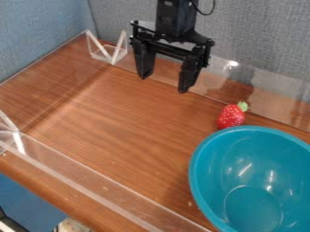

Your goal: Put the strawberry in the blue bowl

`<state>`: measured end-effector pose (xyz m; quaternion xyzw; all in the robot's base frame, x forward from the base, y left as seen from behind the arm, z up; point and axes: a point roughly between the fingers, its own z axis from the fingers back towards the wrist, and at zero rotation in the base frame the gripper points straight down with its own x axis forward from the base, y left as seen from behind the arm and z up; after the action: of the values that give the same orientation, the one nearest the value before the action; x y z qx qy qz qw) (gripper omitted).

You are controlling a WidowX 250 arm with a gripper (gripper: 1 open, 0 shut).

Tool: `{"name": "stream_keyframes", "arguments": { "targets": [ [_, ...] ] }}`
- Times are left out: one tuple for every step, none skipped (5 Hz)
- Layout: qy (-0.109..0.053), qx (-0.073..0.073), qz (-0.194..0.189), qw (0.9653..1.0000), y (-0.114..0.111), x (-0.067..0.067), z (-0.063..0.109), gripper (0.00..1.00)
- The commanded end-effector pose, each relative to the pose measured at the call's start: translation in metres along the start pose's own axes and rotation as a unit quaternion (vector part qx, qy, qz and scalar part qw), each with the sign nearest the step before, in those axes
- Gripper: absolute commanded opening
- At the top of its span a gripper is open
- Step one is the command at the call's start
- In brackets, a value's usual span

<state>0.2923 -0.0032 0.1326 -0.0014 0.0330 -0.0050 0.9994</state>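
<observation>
While nothing sits between its fingers, the black gripper (169,75) hangs over the wooden table (109,118) with its jaws spread wide, pointing straight down. Its two dark fingers (145,62) stand clear of the surface, and it holds nothing. Off to its right and a little nearer the front, the strawberry (231,115) lies on the bare wood, red with its green leafy top turned toward the back right. It is well apart from the gripper. Just in front of the strawberry, the blue bowl (216,172) fills the near right corner, its glossy inside catching the light, its rim close to the berry but not touching it as far as I can tell. A low clear plastic wall (49,156) runs around the table's edges, and grey panels (43,32) stand behind.
</observation>
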Motion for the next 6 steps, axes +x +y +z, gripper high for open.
{"name": "stream_keyframes", "arguments": {
  "targets": [
    [0.010, 0.003, -0.033, 0.9994, -0.010, 0.010, -0.006, 1.00],
    [0.031, 0.011, -0.097, 0.9948, -0.028, 0.023, -0.021, 1.00],
    [0.024, 0.013, -0.151, 0.9881, -0.061, 0.044, -0.030, 1.00],
    [0.014, 0.016, -0.198, 0.9800, -0.091, 0.064, -0.036, 1.00],
    [0.015, 0.019, -0.202, 0.9791, -0.099, 0.078, -0.047, 1.00],
    [0.018, 0.019, -0.200, 0.9795, -0.100, 0.084, -0.056, 1.00]
  ]
}}
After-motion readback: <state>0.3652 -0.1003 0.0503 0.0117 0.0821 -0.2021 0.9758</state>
